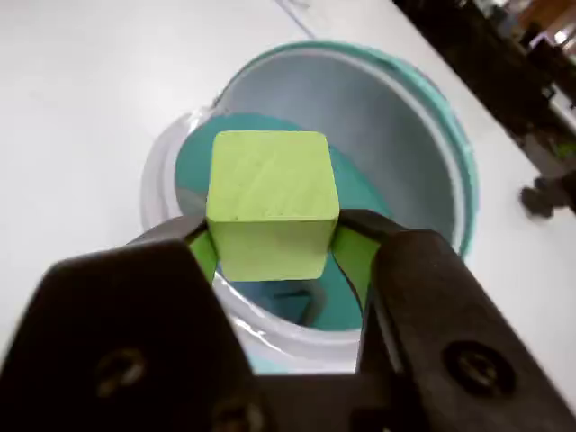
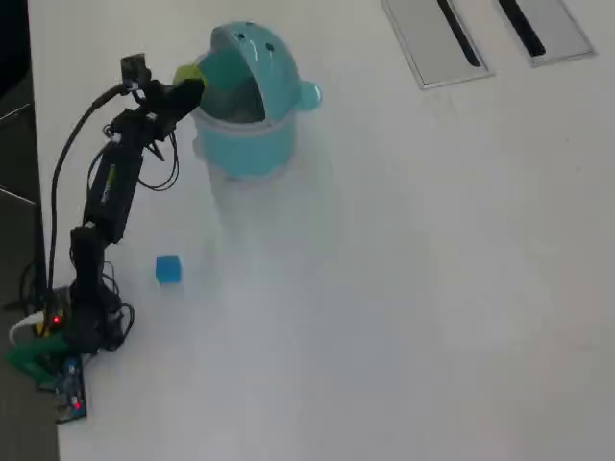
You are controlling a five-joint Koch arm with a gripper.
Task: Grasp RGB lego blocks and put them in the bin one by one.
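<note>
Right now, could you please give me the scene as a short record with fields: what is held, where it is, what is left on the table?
held: yellow-green cube block, clamped in the black end effector
position: over the open mouth of the round light teal plastic bin
on table: small blue cube block, near the arm's base
red block: not visible

Even, bright lighting throughout; white table point(image 2: 404, 288) slightly washed out. Soft shadow cast beside bin point(image 2: 245, 134). Wrist view near edges blurred.
</note>
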